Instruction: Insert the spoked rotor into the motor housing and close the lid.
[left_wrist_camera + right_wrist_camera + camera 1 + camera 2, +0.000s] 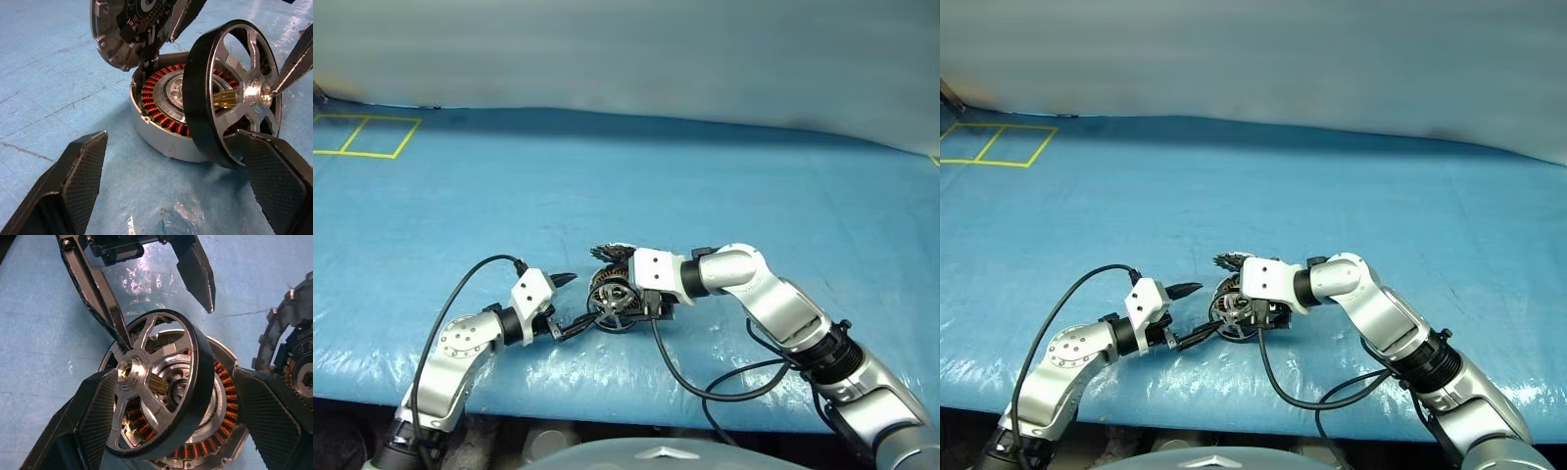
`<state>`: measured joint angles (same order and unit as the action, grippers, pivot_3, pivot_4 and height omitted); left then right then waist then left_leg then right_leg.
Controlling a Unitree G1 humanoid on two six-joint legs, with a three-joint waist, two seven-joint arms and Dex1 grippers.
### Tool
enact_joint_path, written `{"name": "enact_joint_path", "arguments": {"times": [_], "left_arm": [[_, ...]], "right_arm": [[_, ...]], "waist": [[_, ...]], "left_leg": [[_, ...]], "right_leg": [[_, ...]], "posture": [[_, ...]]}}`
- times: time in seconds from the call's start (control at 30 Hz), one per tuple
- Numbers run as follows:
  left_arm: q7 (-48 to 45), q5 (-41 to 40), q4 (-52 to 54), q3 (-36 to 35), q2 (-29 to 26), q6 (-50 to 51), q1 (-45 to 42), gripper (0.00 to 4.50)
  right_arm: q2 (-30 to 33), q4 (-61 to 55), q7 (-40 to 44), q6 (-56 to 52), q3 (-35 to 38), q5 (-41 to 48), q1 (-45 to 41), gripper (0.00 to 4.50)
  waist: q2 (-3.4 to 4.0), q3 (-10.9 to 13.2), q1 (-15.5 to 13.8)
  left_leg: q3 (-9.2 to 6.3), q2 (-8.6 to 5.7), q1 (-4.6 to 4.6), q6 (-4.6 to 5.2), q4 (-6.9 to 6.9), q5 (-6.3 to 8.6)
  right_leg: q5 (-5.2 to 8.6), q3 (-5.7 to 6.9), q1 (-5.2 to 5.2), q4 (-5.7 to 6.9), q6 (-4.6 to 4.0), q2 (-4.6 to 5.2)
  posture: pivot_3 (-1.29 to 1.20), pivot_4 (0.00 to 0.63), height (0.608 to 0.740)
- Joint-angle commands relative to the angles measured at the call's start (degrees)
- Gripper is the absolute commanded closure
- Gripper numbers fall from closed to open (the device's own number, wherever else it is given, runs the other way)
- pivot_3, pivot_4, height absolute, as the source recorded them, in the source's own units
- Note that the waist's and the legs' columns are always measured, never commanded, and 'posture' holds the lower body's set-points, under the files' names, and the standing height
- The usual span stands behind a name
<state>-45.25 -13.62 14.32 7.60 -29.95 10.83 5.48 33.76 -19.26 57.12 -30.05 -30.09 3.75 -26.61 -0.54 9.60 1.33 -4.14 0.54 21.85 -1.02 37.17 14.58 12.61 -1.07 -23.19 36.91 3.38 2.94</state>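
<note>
You are working on a wide blue worktop (724, 186) with yellow taped squares (362, 135) at its far left corner, well apart from the job. Both arms meet near its front edge, where the housing (161, 139) sits flat on the blue sheet with its copper windings showing. The lid (124, 29) stands swung open on the far side of the housing, inner face toward you, so it is not yet closed. The rotor (156, 382) is not seated: it stands tilted on edge, its lower rim resting in or against the housing's open mouth and its hub (257, 93) pointing outward. Your right gripper (171, 426) straddles the rotor with its jaws spread, one finger beside the hub face and the other out past the rim toward the lid; I judge this a loose bracket, not a firm clench. Your left gripper (181, 191) has its jaws released wide, grasping nothing, though the tip of one left finger (122, 340) appears to touch the hub. The risk from here is the tilt: if you push the rotor down while it is cocked, the rim can jam against the housing wall or scrape the windings. Motor magnets may also snatch it in crooked. A sideways nudge could slide the unheld housing, or roll the rotor away. Watch the lid too; the right finger beside it could knock it shut early.
</note>
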Motion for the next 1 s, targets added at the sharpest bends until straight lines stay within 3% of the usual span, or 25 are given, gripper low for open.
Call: {"name": "enact_joint_path", "arguments": {"times": [0.03, 0.37, 0.77, 1.0], "left_arm": [[-0.34, 0.27, 0.3, 0.4, 0.2, -1.18, -0.68, 0.0], [-0.53, 0.83, -0.45, 0.66, 0.66, -1.46, -1.27, 0.0], [-0.74, 1.57, -0.97, 1.07, 1.19, -1.83, -1.79, 0.0], [-0.6, 1.93, -1.4, 1.31, 1.18, -2.36, -1.58, 0.0]], "right_arm": [[-0.48, -1.42, -1.5, 2.56, 1.28, -1.36, -0.53, 0.53], [-0.57, -1.93, -0.93, 2.26, 3.47, 0.42, -0.29, 0.53], [-0.63, -0.08, -1.46, 1.17, 3.68, 0.53, 0.21, 4.34], [-0.24, 0.21, -1.79, 1.52, 2.74, -0.43, 1.1, 4.47]], "waist": [[0.0, 0.0, -0.01], [0.0, 0.0, -0.08], [0.0, 0.0, -0.11], [0.0, -0.01, -0.13]], "left_leg": [[0.01, 0.0, 0.0, 0.0, 0.0, 0.0], [0.0, 0.0, 0.0, 0.0, 0.01, 0.0], [-0.01, -0.01, 0.0, 0.0, 0.02, 0.0], [-0.01, -0.01, -0.01, 0.0, 0.02, 0.0]], "right_leg": [[0.0, -0.01, 0.0, 0.0, 0.02, 0.0], [-0.01, 0.0, 0.01, 0.0, 0.03, 0.0], [-0.02, -0.01, 0.03, -0.01, 0.03, 0.0], [-0.02, 0.0, 0.05, -0.01, 0.03, 0.0]], "posture": [[0.0, 0.15, 0.74], [0.0, 0.15, 0.74], [0.0, 0.15, 0.74], [0.0, 0.15, 0.74]]}}
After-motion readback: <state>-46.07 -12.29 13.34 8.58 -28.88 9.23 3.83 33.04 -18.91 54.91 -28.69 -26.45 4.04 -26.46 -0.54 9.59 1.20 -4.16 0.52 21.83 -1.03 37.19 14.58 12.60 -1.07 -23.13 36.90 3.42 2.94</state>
